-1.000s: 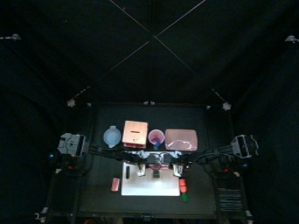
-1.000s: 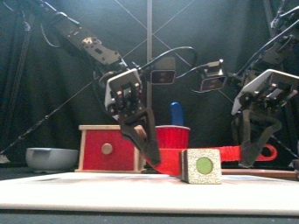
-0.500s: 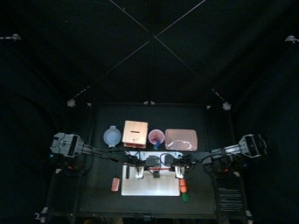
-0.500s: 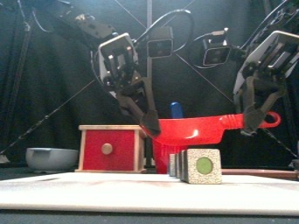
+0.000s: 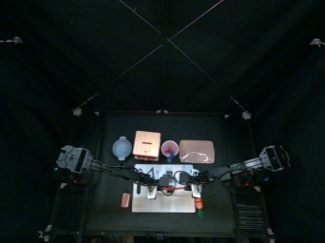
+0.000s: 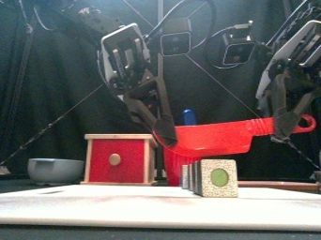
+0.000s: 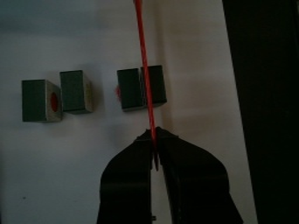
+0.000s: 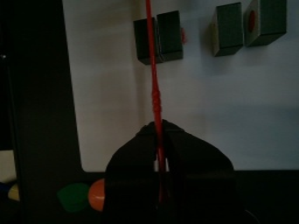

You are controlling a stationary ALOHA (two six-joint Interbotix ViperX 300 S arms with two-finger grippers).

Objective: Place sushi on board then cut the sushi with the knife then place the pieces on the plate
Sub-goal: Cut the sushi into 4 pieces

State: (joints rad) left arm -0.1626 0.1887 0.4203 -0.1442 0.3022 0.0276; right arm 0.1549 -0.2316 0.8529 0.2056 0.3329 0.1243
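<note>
Both grippers hold one red toy knife (image 6: pixel 232 137) level above the white cutting board (image 6: pixel 113 202). My left gripper (image 6: pixel 167 139) is shut on the blade end, and my right gripper (image 6: pixel 286 127) is shut on the handle end, slightly higher. Beneath the knife, several dark green sushi pieces (image 6: pixel 216 176) stand in a row on the board. In the left wrist view the knife (image 7: pixel 142 70) shows as a thin red line crossing over one pair of pieces (image 7: pixel 131 90), with two more pieces (image 7: pixel 59 94) apart to the side. The right wrist view shows the knife (image 8: pixel 152 70) over a piece (image 8: pixel 167 39).
Behind the board stand the blue-grey bowl (image 5: pixel 121 147), the wooden box with a red drawer front (image 6: pixel 119 159), the red cup (image 5: pixel 170 148) with a blue knife (image 6: pixel 190 119), and the pink tray (image 5: pixel 196 150). A small red toy (image 5: pixel 125 199) and green and orange toys (image 5: pixel 200 211) lie beside the board.
Both grippers have lifted the red knife from down at the level of the sushi to just above it. The sushi pieces stay on the board.
</note>
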